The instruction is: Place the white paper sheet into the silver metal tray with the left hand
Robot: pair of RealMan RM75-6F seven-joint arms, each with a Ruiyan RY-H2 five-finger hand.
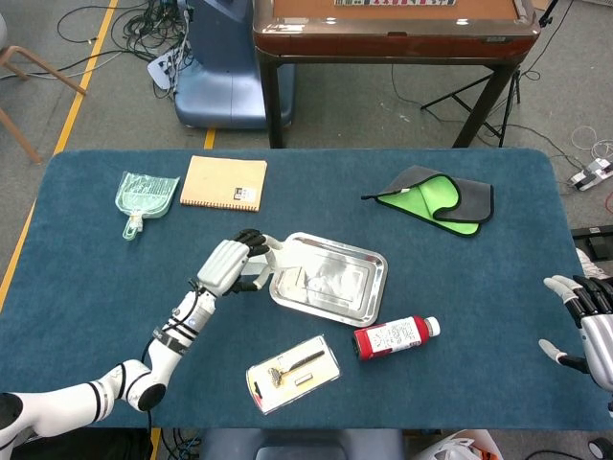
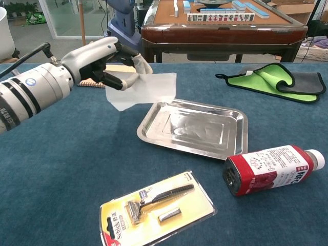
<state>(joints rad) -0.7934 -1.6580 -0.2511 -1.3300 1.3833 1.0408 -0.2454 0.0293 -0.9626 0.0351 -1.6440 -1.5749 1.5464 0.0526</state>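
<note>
My left hand [image 1: 230, 264] [image 2: 105, 61] holds the white paper sheet [image 2: 146, 89] [image 1: 276, 256] pinched at one edge, lifted off the table. The sheet hangs in the air over the left edge of the silver metal tray [image 1: 369, 292] [image 2: 233, 138], which lies flat at the table's middle with nothing in it. My right hand [image 1: 586, 321] hovers at the table's far right edge, fingers spread and holding nothing; the chest view does not show it.
A tan notebook [image 1: 224, 182] and a pale green plastic dustpan [image 1: 144, 197] lie at the back left. A green and grey cloth [image 1: 436, 198] lies back right. A red bottle [image 1: 395, 335] and a packaged razor [image 1: 292, 372] lie in front of the tray.
</note>
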